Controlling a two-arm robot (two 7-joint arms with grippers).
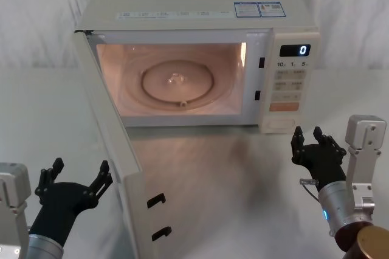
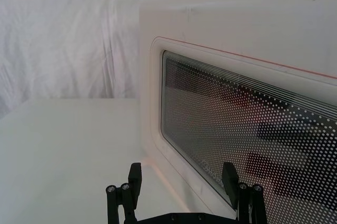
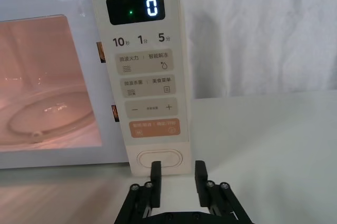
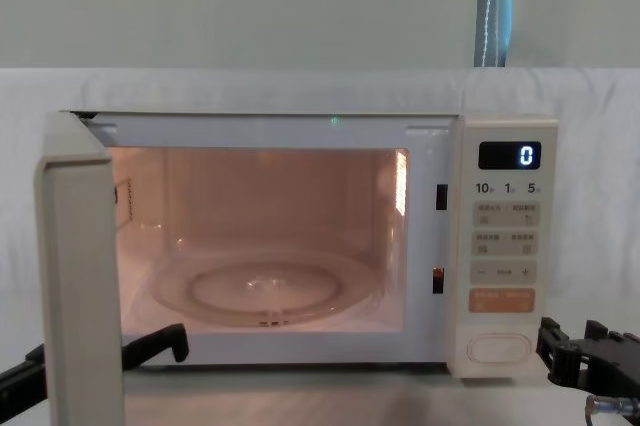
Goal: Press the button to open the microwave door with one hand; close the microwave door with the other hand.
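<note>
The microwave door [image 1: 121, 168] stands swung wide open toward my left, its dark dotted window [image 2: 253, 129] facing outward. My left gripper [image 1: 82, 171] is open and hovers low beside the door's outer face, close to the window's lower edge [image 2: 182, 174]. The button [image 3: 159, 159], a wide cream pill-shaped key, sits at the bottom of the control panel [image 1: 281, 125]. My right gripper [image 3: 178, 167] is open, level with the button and a short way in front of it [image 1: 307, 134], not touching.
The cream microwave [image 1: 200, 3] stands on a white table [image 1: 231, 186] with white cloth behind. Its lit cavity holds a glass turntable [image 1: 179, 82]. The display [image 3: 135, 8] reads 0. An orange key [image 3: 154, 128] sits just above the button.
</note>
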